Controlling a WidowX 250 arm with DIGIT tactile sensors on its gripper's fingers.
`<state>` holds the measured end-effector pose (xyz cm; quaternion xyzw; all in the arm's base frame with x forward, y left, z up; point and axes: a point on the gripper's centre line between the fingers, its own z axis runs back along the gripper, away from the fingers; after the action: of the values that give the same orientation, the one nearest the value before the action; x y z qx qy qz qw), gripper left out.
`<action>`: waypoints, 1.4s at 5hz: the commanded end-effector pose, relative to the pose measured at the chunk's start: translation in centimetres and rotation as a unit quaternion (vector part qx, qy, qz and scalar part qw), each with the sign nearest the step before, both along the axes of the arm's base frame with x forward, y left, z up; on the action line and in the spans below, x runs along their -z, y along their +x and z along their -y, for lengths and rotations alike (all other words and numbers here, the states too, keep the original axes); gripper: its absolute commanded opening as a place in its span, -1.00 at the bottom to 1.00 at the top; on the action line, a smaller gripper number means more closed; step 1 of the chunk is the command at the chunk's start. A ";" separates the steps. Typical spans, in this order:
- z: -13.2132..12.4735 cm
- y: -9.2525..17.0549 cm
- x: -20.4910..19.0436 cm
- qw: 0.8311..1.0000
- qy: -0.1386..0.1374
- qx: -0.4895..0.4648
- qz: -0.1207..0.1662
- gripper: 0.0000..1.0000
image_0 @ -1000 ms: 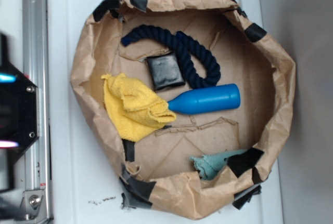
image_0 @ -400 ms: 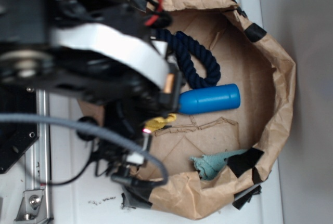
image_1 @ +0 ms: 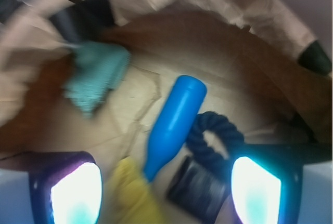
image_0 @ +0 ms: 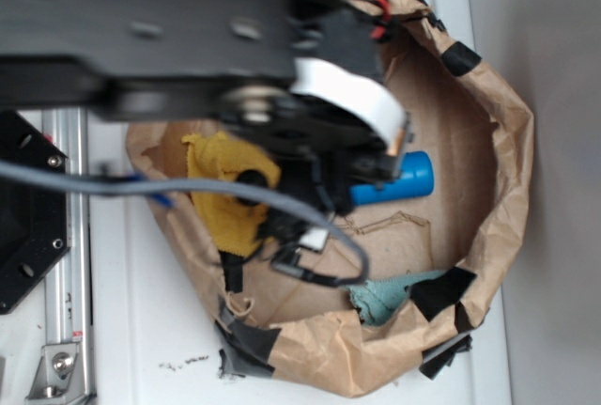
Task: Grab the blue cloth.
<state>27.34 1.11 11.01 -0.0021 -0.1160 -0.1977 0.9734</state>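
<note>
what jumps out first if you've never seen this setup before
The blurred black robot arm fills the upper left of the exterior view, hiding much of the crumpled brown paper basin. Below it, the bright blue bottle pokes out mid-basin beside the yellow towel. The small blue cloth lies alone against the lower rim, untouched.
</note>
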 end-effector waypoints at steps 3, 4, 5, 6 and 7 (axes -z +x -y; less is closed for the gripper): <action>6.7 0.5 2.9 0.990 0.000 0.126 0.056 1.00; 7.4 -0.1 2.9 0.987 -0.021 0.144 0.067 1.00; 7.9 0.3 3.0 0.983 -0.049 0.156 0.084 1.00; 9.3 2.1 4.9 0.979 -0.054 0.174 0.093 1.00; 10.4 3.2 6.5 0.973 -0.078 0.199 0.092 1.00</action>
<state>30.01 -8.02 2.77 -0.0950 -0.1845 -0.3443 0.9156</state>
